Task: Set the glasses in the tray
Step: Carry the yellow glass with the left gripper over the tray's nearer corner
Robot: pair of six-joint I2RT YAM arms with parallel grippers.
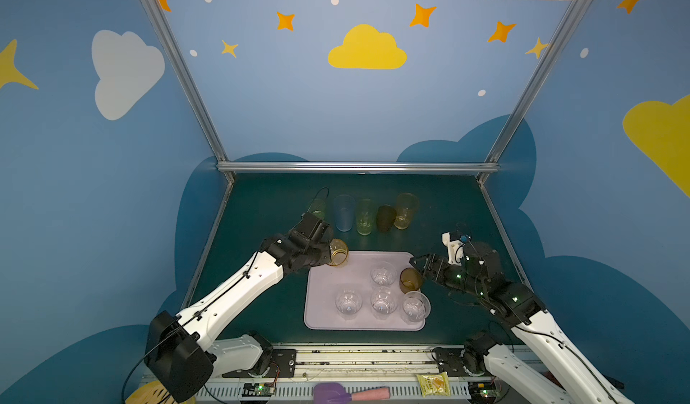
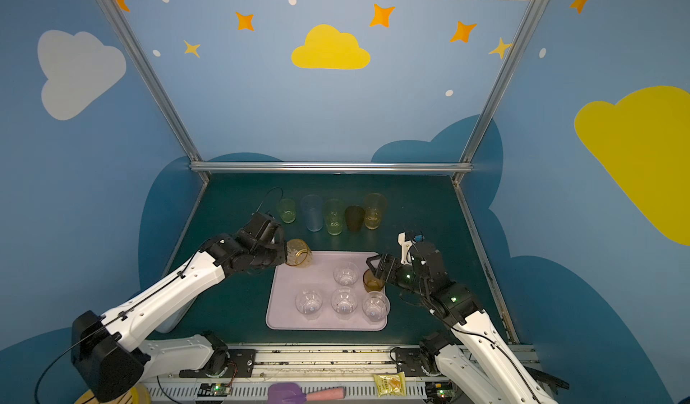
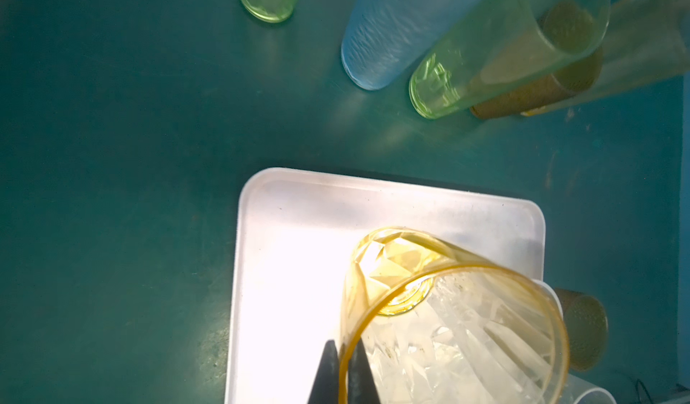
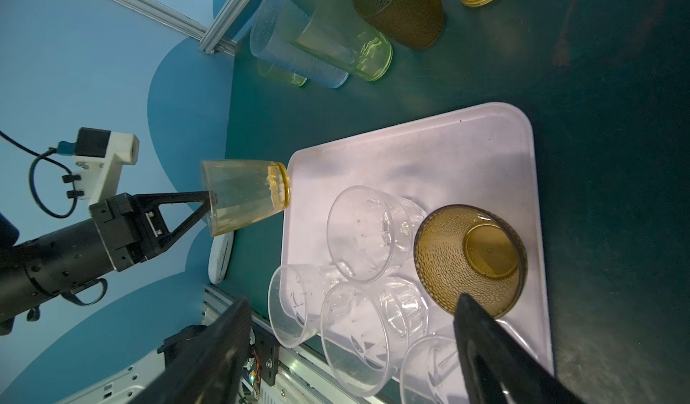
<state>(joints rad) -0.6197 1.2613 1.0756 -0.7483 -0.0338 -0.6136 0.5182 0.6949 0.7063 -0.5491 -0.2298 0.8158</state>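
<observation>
Robot lab booth — cloud-and-star painted walls (image 1: 298, 103), aluminium frame (image 1: 356, 166), rail-mounted arms (image 1: 239, 290)

Both top views look down from high at the near edge of the desk (image 1: 261, 211) toward the back wall (image 1: 354, 122). Both wrist cameras sit close, sharing the tray (image 3: 298, 234) and amber tumbler (image 4: 242, 196).

Both top views look dim and soft to me, bowed at the edges — in the left wrist view the flat pale pink-lilac tray (image 3: 295, 271) glares white, overexposed.
</observation>
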